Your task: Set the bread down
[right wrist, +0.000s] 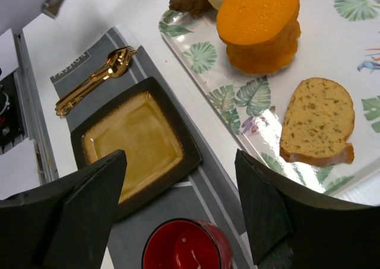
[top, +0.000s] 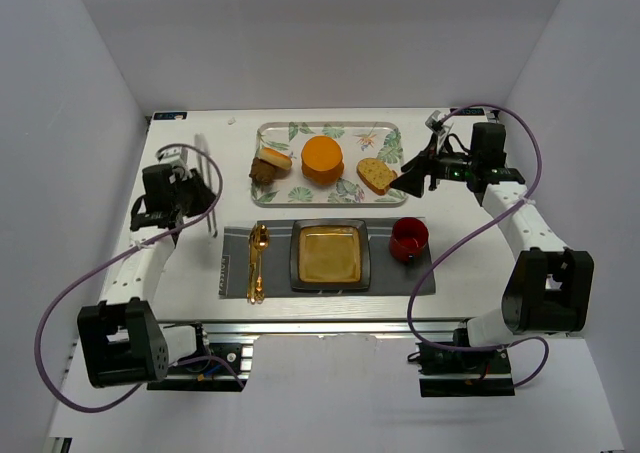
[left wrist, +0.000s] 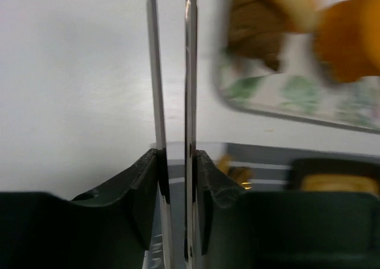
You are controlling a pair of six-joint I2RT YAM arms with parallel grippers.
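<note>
**Colleague:** Where is the bread now?

**Operator:** The bread (right wrist: 317, 129) lies flat on the right part of the patterned tray (right wrist: 332, 49), near its edge. Its brown crust edge is turned toward my right tool. The round orange food (right wrist: 261, 22) is near it, not touching.

**Colleague:** And your tools?

**Operator:** My right tool (right wrist: 179, 162) hangs open just off the tray, beside the bread, and holds nothing. My left tool (left wrist: 177, 162) is opening around two thin metal strips (left wrist: 155, 73), maybe tongs, at the left of the surface, well apart from the bread.

**Colleague:** So what is the step?

**Operator:** I think it is the reach to pick up the slice. I would bring the right tool over the bread and turn it so the jaws take the slice across its narrow width. Then I come down slowly, because the slice is thin and lies flat on a smooth tray. If the fingers do not catch the crust, it will only slide. I would close gently, since bread is soft and may break.

**Colleague:** And then where?

**Operator:** Probably the square plate (right wrist: 168, 123) on the grey mat. The red cup (right wrist: 187, 245) stands just beside it, so I should carry the slice high and not pass over the cup.
</note>
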